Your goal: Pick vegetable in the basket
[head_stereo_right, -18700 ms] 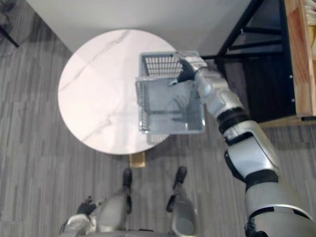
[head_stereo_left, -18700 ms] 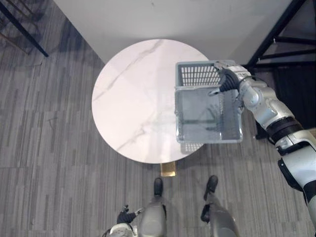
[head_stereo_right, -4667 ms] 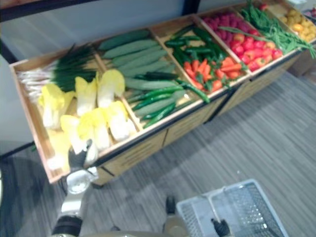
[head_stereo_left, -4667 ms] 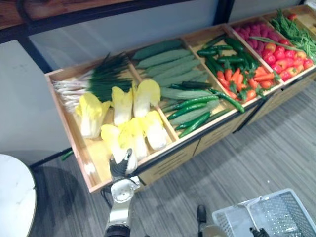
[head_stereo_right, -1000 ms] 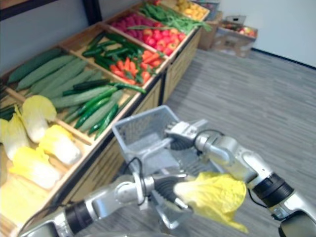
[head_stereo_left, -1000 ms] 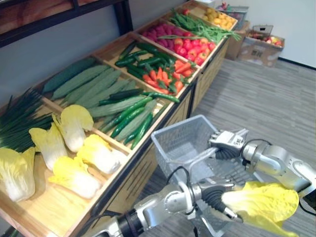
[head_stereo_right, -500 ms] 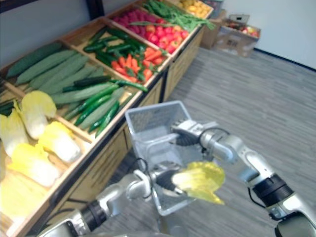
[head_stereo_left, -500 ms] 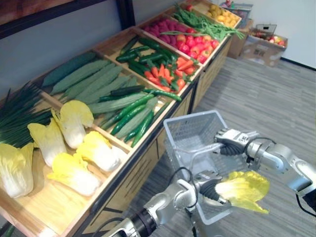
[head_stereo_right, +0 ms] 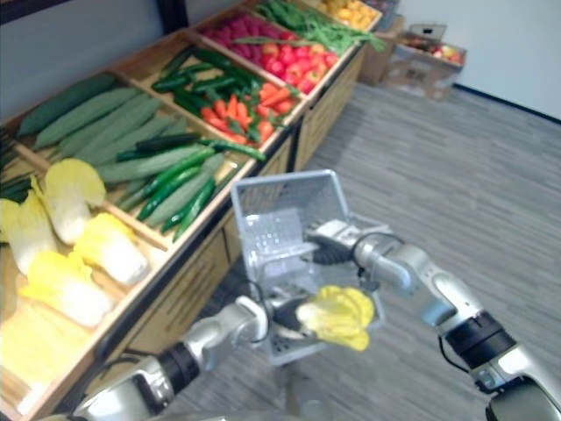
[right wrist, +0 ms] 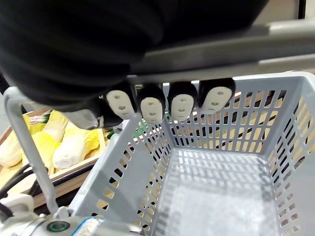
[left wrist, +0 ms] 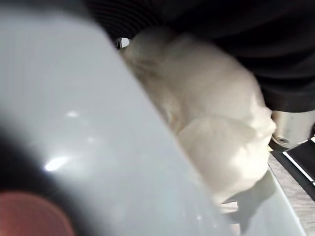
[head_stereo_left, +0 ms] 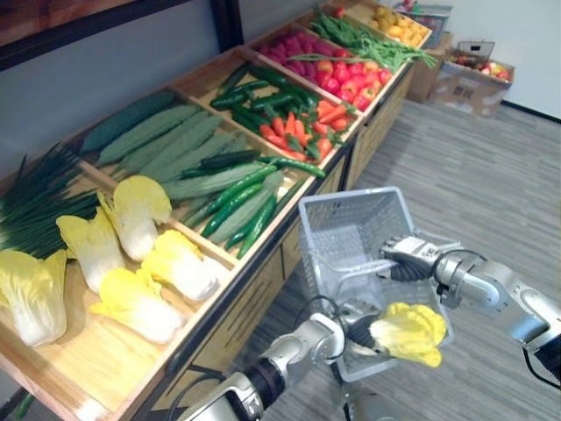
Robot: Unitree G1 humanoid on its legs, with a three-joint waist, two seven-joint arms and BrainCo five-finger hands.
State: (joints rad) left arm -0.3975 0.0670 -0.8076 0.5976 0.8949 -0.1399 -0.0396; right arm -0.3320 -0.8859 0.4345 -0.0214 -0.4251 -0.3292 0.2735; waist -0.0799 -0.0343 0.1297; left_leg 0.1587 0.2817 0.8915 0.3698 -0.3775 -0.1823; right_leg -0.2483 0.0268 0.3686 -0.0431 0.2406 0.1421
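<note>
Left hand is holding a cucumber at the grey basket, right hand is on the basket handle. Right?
Not a cucumber: the left hand is holding a yellow cabbage, as the left eye view shows. The rest stands: it is at the grey basket, and the right hand is on the basket handle, fingers curled round it.

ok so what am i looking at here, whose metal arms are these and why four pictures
It is a humanoid robot shopping. The two wide pictures come from cameras in its head, looking down; the two close ones come from cameras on its wrists. Its right hand grips the handle of a grey basket, which is empty inside. Its left hand holds a yellow cabbage at the basket's near edge, not yet in. Beside it a wooden stand holds cabbages, cucumbers, carrots and other vegetables.
</note>
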